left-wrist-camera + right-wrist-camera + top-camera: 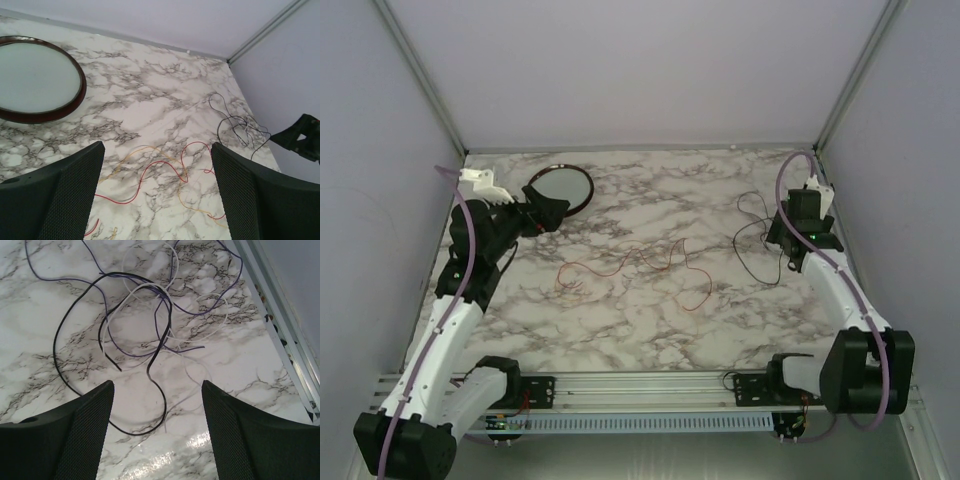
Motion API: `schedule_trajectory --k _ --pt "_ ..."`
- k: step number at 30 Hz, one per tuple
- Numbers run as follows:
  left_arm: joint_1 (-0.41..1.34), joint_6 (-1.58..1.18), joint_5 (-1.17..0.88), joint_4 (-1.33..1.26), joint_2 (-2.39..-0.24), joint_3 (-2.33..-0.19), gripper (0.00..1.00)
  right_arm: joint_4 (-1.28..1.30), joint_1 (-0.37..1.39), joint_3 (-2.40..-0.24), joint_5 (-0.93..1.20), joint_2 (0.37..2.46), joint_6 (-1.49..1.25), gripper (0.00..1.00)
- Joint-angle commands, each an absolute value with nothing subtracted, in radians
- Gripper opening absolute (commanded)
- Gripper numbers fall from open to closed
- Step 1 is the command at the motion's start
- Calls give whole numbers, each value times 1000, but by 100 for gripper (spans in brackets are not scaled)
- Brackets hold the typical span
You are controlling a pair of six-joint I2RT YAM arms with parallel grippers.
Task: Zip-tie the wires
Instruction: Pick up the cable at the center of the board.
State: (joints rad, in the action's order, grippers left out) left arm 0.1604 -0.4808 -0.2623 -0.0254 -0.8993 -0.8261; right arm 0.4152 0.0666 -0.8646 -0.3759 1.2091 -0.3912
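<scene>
The wires lie loose on the marble table in two groups. Thin red and yellow wires (620, 268) snake across the middle, and they show between my left fingers as red wires (159, 162). A tangle of black wires (750, 240) lies at the right; close up it is black, purple and white wires (169, 310). My left gripper (552, 212) (157, 147) hangs open above the table beside the dish, with nothing in it. My right gripper (788, 250) (157, 390) is open just over the near end of the black tangle, holding nothing.
A round dark-rimmed dish (592, 188) (83, 87) sits at the back left, close to the left gripper. Grey walls enclose the table on three sides. An aluminium rail (280, 335) runs along the right edge, near the right gripper.
</scene>
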Motion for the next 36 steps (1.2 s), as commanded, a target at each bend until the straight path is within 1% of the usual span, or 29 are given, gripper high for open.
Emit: schedule_trajectory --k 1,5,6,7,8,11,12,13,16,19,23,27,32,36 --pt "158 -497 -328 -122 -903 -820 89 327 27 -865 -313 1269 -368 69" --pt "158 -502 -337 -129 -909 -822 90 270 6 -861 -278 1337 -367 63" --pt "158 -502 -340 -130 -911 -822 90 254 1 -859 -269 1351 -366 58" --pt "158 -505 -344 -134 -912 -822 90 246 -1 -859 -265 1363 -367 52" --pt "158 -507 -351 -140 -913 -821 89 244 -4 -860 -264 1372 -367 43" --pt "159 -514 -382 -160 -925 -831 89 254 -6 -863 -272 1354 -364 10" --pt "159 -516 -395 -166 -932 -836 89 261 -5 -861 -281 1328 -365 2" --pt "162 -517 -411 -176 -938 -846 89 268 -3 -860 -296 1291 -365 0" --pt "189 -513 -446 -210 -974 -887 89 299 19 -850 -352 1147 -358 0" --pt "260 -474 -470 -252 -1039 -940 89 328 28 -838 -370 993 -337 0" --pt "384 -414 -469 -327 -1165 -1012 91 363 30 -837 -329 824 -295 0" --pt "488 -390 -448 -418 -1297 -1082 93 394 30 -890 -285 717 -263 0" --pt "585 -390 -440 -524 -1467 -1199 94 391 30 -965 -109 633 -173 0" --pt "656 -355 -455 -536 -1614 -1348 94 410 29 -977 60 611 -92 0"
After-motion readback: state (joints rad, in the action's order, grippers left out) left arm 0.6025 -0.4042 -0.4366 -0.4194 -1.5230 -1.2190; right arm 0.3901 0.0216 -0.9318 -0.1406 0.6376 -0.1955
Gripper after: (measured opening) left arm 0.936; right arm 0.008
